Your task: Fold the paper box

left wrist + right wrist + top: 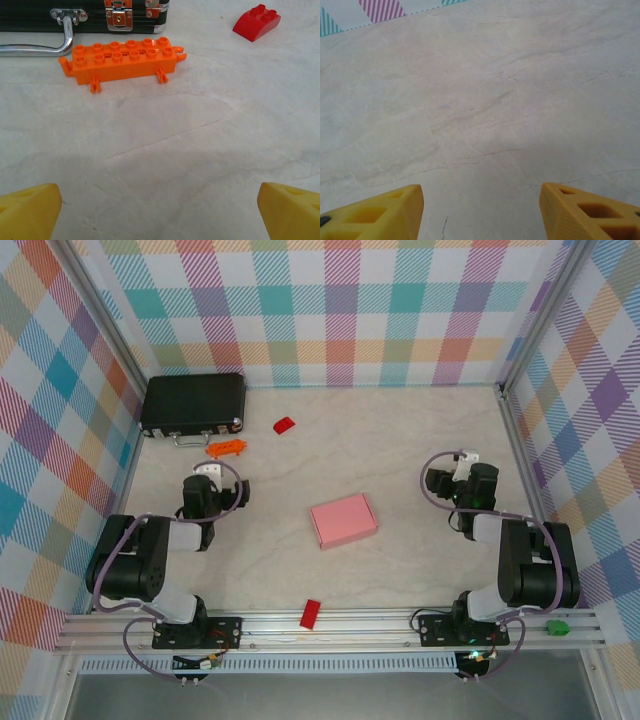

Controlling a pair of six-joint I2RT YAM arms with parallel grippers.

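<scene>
The paper box (343, 520) lay flat near the middle of the table (400, 440), a small pink rectangle turned slightly askew, well apart from both arms. The left gripper (160, 210) stood released with its yellow fingers spread wide over bare tabletop, facing an orange brick (122, 60) and the black case (85, 15) in the far-left corner. A red block (256, 21) sat off to the right of the brick. The right gripper (480, 210) was also unclenched and grasping nothing, above bare surface toward the right edge. To my eye the trouble ahead was the card itself. It looked thin and light on a smooth top, so a push from one finger could send it skating rather than creasing. A squeeze too hard could buckle a wall, and an untucked flap could spring back. Another red block (311, 613) by the near edge might get knocked if an arm swept low. From above I could not make out seams, tabs or whether any flap was tucked. In both wrist views the fingers were cut off at the bottom.
</scene>
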